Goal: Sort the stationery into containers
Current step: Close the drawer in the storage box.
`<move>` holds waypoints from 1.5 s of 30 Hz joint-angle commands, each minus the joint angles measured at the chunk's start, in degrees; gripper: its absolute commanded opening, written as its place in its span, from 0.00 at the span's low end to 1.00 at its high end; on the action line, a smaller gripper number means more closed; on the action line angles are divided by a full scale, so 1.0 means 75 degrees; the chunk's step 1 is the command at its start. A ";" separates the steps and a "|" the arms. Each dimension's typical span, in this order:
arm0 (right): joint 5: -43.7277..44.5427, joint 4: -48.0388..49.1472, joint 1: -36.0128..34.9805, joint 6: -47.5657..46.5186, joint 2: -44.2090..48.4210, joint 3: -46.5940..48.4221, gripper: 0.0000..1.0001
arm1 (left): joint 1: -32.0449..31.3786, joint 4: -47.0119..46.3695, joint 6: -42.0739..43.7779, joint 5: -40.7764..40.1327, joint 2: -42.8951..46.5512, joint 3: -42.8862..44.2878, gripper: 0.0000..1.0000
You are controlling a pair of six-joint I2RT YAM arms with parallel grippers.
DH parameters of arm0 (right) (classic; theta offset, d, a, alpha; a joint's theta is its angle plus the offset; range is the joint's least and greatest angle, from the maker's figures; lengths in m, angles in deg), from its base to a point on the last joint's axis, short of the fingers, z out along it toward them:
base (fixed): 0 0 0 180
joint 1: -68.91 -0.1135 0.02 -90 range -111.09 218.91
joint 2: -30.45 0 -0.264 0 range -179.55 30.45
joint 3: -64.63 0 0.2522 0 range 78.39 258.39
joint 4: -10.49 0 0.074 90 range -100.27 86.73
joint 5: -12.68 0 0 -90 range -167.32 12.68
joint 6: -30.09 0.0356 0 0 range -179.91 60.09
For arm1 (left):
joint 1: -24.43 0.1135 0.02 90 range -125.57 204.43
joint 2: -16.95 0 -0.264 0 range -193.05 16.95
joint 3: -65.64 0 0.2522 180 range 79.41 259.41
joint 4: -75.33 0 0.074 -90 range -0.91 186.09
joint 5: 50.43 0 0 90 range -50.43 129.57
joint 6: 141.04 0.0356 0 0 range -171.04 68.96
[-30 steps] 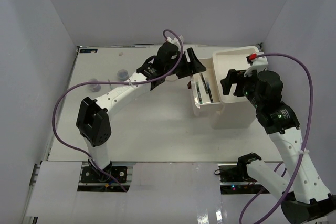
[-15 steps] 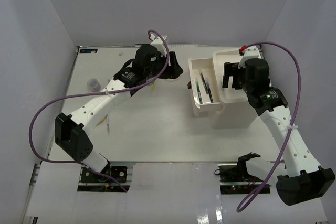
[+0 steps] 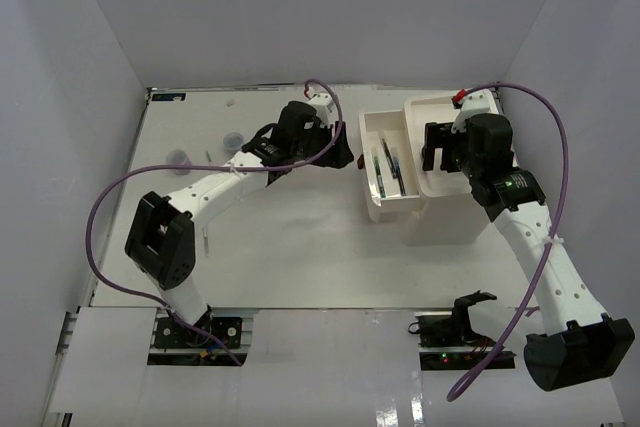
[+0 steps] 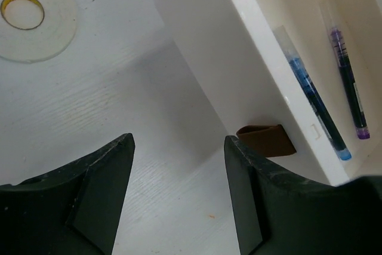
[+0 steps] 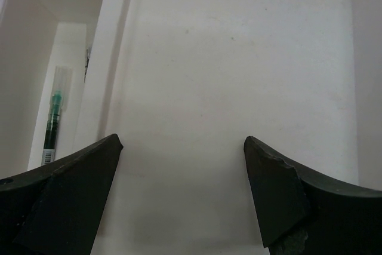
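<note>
The white organiser (image 3: 440, 209) stands at the right, with one drawer (image 3: 372, 152) pulled out to the left. Pens lie in the drawer: a blue one (image 4: 313, 104) and a purple one (image 4: 346, 82) in the left wrist view, a green one (image 5: 52, 125) in the right wrist view. My left gripper (image 3: 341, 154) (image 4: 179, 198) is open and empty, well above the table beside the drawer's brown handle (image 4: 266, 140). The cream tape ring (image 4: 27, 17) lies flat on the table beyond it. My right gripper (image 3: 441, 148) (image 5: 182, 195) is open and empty above the organiser's shallow tray top (image 5: 239, 76).
Two small clear jars (image 3: 233, 139) (image 3: 178, 159) stand on the table at the far left. A thin pen (image 3: 205, 241) lies near the left arm's elbow. Grey walls close in the table on three sides.
My left gripper drew back from the drawer's far end, then came to the drawer's left side, by the handle. My right gripper moved down over the tray top and has held there.
</note>
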 commanded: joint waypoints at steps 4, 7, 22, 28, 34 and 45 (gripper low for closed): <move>-0.0921 0.0059 -0.0009 -0.0082 0.0041 -0.0358 0.90 | -0.0206 -0.0559 0.0247 0.0356 -0.0508 0.0861 0.72; -0.1050 0.0082 -0.0009 -0.0082 0.0041 -0.0429 0.90 | -0.0370 -0.0571 0.0223 0.0403 -0.0847 0.1201 0.72; -0.1426 0.0188 -0.0009 0.0011 0.0029 -0.0499 0.90 | -0.1121 -0.0641 -0.0339 0.0743 -0.2395 0.2970 0.72; -0.1425 0.0176 -0.0009 0.0035 0.0076 -0.0464 0.90 | -0.1121 -0.0688 -0.0339 0.0848 -0.2805 0.3427 0.72; -0.1437 0.0165 -0.0009 0.0152 0.0087 -0.0452 0.90 | -0.1133 -0.0700 -0.0445 0.1130 -0.2935 0.3640 0.72; -0.1320 0.0200 -0.0009 0.0187 0.0181 -0.0511 0.90 | -0.0032 -0.1845 -0.2014 0.1761 -0.1494 0.0947 0.73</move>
